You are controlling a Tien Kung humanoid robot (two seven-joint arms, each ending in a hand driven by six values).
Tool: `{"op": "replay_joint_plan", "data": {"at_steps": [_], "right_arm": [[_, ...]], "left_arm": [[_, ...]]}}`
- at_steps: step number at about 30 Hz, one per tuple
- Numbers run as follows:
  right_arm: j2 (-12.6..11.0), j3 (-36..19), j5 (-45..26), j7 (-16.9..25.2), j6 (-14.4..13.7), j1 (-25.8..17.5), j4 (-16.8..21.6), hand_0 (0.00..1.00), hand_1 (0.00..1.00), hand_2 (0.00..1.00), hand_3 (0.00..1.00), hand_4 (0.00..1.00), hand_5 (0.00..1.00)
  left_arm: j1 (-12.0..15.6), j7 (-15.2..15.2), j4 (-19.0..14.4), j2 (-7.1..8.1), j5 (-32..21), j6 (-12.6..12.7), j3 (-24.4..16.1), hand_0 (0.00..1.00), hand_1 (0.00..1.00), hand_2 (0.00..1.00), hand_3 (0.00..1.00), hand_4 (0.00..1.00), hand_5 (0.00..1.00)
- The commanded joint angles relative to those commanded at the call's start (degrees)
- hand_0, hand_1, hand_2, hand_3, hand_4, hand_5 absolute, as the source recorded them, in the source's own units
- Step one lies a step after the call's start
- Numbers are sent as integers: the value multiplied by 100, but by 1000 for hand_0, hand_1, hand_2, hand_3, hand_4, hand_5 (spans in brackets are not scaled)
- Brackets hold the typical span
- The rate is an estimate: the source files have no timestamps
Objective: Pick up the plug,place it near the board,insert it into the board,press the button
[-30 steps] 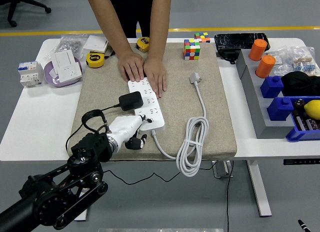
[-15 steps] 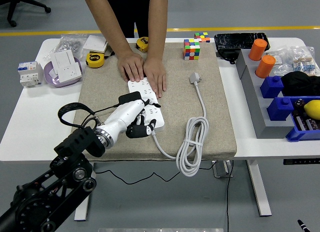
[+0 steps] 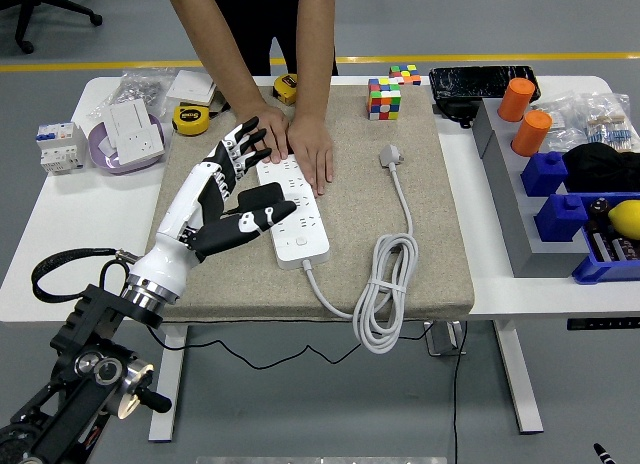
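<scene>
Your left robot hand (image 3: 232, 179) has lifted from the near end of the power strip (image 3: 292, 207) and swung up toward ten o'clock, so its fingers now fan out apart over the strip's left edge, gripping nothing. A moment ago they were curled low at the strip's near-left corner, by the button end; now they reach almost to the person's hands (image 3: 290, 139), which press the strip's far end flat at twelve o'clock. That shift reads as a withdrawal after the press, or a reset before it, and you cannot tell from here whether the button actually went in.

The black plug (image 3: 262, 198) is partly hidden under your thumb and palm; it sits on the strip's left side around mid-length and looks seated in a socket, its thin black cord trailing off toward eight o'clock. The strip itself is white, long and lies on the beige mat (image 3: 420, 234) on the tabletop (image 3: 60, 244), its white cable running from the near end toward five o'clock. Your right arm is out of view.
</scene>
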State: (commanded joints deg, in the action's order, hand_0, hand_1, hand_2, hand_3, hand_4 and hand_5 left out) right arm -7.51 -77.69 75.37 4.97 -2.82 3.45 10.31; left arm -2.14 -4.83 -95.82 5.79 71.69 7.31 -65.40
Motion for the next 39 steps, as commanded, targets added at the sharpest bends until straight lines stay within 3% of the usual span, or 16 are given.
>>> {"op": "replay_joint_plan", "data": {"at_steps": [2,3,5,8,9,15,17,25,33,39], "right_arm": [[-3,12,-5,1,1,1,0,948,846,781,790,998,998],[-5,10,-2,0,0,1,0,948,846,781,789,998,998],[-6,5,2,-4,0,-1,0,948,846,781,789,998,998],[-10,-3,5,-9,0,2,0,948,846,781,789,998,998],[-12,-2,3,-9,-1,4,0,947,846,780,790,998,998],[-17,2,-6,-14,0,22,0,947,846,780,790,998,998],[-16,8,-16,-14,0,27,0,947,846,781,790,998,998],[-13,-39,29,-29,-7,25,0,947,846,781,790,998,998],[-12,-3,-17,-12,-5,38,0,947,845,780,790,998,998],[-10,-37,19,-23,-7,22,0,948,846,780,790,998,998]], "left_arm": [[-124,243,88,69,-484,180,25,778,840,941,998,989,306],[-222,407,143,118,-738,240,73,156,201,337,998,664,43],[-368,616,228,200,-642,272,187,156,201,337,998,664,43],[-725,1083,474,377,50,201,500,156,201,337,998,664,43],[-830,1229,549,417,311,136,596,104,60,166,901,614,2],[-1420,1959,1000,512,1713,-436,1277,104,60,166,901,614,2],[-1550,2099,1137,497,2197,-559,1474,93,36,159,852,598,2],[-1712,2268,1601,320,4069,-634,1633,90,31,159,833,579,2],[-1678,2611,1700,281,4458,-1123,1636,88,29,158,815,564,2],[-1672,2665,1732,247,4522,-1137,1662,88,28,157,784,557,2]]}}
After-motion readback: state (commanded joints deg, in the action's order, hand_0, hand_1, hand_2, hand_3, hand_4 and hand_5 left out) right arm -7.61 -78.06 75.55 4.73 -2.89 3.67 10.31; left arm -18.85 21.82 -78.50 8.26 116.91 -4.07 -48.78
